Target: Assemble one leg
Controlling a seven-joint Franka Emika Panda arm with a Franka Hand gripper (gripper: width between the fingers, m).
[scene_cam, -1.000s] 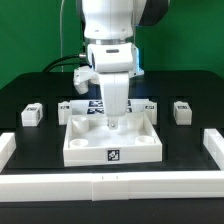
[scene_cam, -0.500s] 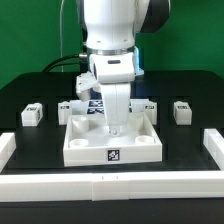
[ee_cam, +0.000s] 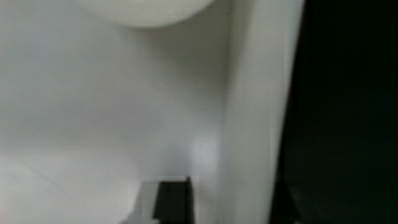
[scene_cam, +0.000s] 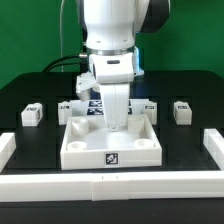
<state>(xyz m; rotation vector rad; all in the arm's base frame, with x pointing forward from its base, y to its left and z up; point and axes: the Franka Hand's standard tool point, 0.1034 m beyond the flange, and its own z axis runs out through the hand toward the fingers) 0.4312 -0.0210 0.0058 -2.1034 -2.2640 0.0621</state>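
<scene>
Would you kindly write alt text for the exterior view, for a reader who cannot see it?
A white arm's gripper reaches down into a large white square tray at the centre of a black table. Small tagged white blocks lie apart from it: one leg to the exterior view's left, another leg to its right. Whether it holds anything cannot be told.

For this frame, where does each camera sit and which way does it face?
Exterior view: off the arm, raised, facing the arm across the table; shows the tool down inside the white tray.
Wrist view: on the wrist, close against a white surface; a dark strip, perhaps a fingertip, shows.
Shared: probably the tray's white wall.
</scene>
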